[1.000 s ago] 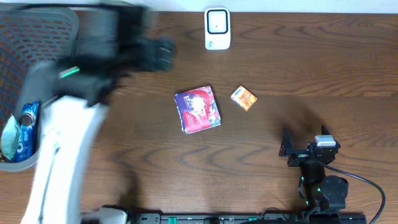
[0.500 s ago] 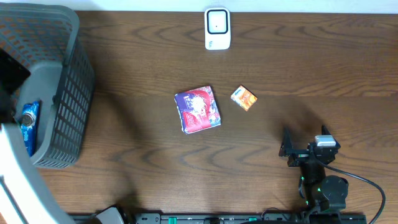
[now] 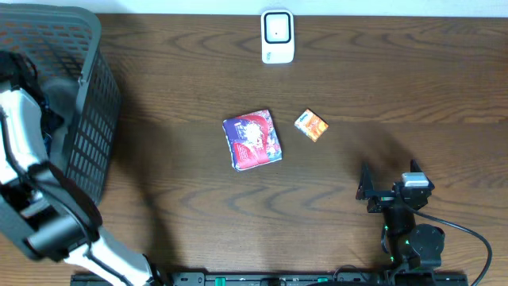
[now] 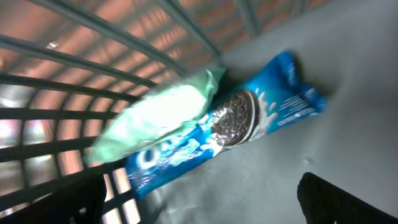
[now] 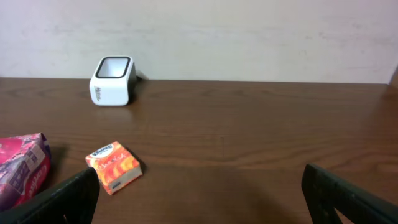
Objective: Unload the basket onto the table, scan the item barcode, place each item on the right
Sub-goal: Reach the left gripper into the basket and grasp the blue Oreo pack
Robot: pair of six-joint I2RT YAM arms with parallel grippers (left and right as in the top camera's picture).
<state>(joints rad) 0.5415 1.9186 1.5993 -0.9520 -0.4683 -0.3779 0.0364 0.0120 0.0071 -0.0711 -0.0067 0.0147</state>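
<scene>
Left arm down in the basket, both claws spread wide and empty.

From above, the left arm (image 3: 24, 151) bends into the grey basket (image 3: 89, 119) at the left end of the table (image 3: 397, 95). The white scanner (image 3: 277, 36) stands at the far edge, and a pink-purple packet (image 3: 252, 140) and a small orange box (image 3: 311, 125) lie mid-table. The right gripper (image 3: 367, 189) sits near the front, well apart from them. At the left wrist, the left gripper (image 4: 208, 202) hangs wide open over an Oreo packet (image 4: 249, 118) on the basket floor. A pale green packet (image 4: 161, 115) overlaps one end of it, and the gripper touches neither, as far as I can see. At the right wrist, the fingers (image 5: 62, 205) stand wide with nothing between them, facing the box and the scanner.
</scene>
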